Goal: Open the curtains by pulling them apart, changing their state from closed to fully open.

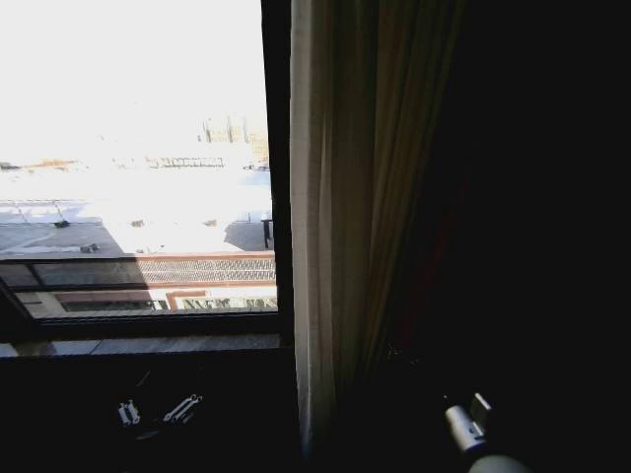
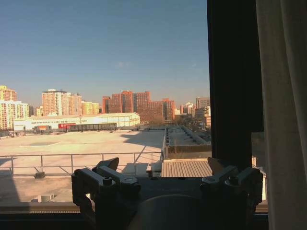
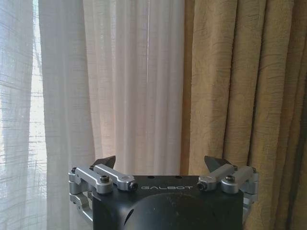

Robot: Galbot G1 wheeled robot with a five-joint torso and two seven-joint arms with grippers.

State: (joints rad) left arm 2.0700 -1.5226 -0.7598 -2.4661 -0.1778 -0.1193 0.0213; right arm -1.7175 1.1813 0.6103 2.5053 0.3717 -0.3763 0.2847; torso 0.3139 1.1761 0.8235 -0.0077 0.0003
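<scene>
Head view: the sheer curtain [image 1: 314, 246] is hanging bunched beside the dark window frame [image 1: 279, 168], leaving the glass to its left uncovered. The left gripper [image 2: 163, 167], fingers spread and holding nothing, is facing the open window low down. The right gripper [image 3: 163, 163], also spread and empty, is pointing at the sheer curtain where it is meeting a mustard drape [image 3: 240, 96]. Judged stage: the opening is nearly done; any next move calls for gathering the remaining sheer fabric further right.

curtains [image 1: 330, 227] bunched right of window frame [image 1: 278, 197] | left gripper [image 1: 158, 412] low
</scene>
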